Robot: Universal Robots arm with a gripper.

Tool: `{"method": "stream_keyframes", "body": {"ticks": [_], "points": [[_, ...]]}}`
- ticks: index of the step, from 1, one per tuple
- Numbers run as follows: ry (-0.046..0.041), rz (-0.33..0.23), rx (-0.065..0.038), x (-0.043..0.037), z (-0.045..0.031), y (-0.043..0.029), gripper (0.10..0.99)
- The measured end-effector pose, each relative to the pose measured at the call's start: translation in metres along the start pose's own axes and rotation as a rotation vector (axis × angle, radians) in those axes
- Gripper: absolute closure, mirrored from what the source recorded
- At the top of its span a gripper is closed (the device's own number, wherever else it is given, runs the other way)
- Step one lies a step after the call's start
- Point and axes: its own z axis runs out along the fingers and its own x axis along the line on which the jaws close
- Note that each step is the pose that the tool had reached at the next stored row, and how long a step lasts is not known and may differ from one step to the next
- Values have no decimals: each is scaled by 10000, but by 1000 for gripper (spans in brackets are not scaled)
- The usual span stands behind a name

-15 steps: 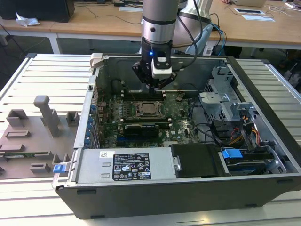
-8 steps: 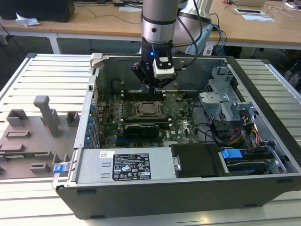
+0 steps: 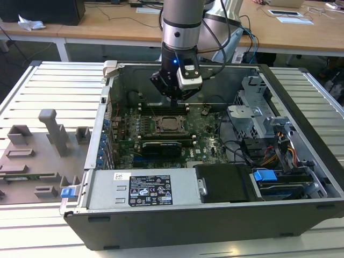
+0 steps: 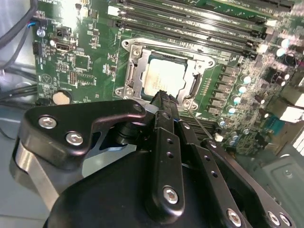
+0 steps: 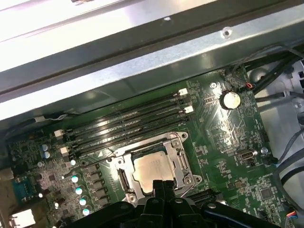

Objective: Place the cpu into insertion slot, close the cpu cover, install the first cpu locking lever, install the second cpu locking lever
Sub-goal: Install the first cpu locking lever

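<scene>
Gripper [image 4: 164, 96], jaws together and holding nothing, poised just above one edge of the insertion slot [image 5: 174, 140]. Cpu [image 5: 152, 168] lies seated in the slot, with the cpu cover [image 5: 182, 164] lying flat around it, on the green motherboard [image 3: 207, 134] inside the open computer case [image 3: 161, 226].

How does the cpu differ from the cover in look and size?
The cpu is a solid dull grey square; the cover is a shinier frame with a window. The cpu is smaller and shows through the cover's window. Both are square metal and lie flat.
</scene>
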Motion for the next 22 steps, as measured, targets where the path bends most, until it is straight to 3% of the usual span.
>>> {"method": "stream_keyframes", "body": {"ticks": [6,12,16,20,22], "points": [[-7,-1736,-12,0,0,0,980],[-13,-2956,-20,0,0,0,980],[-14,-3537,-32,0,0,0,980],[-14,-3595,-36,1,0,0,980],[-16,-3594,-36,109,3,-33,980]]}}
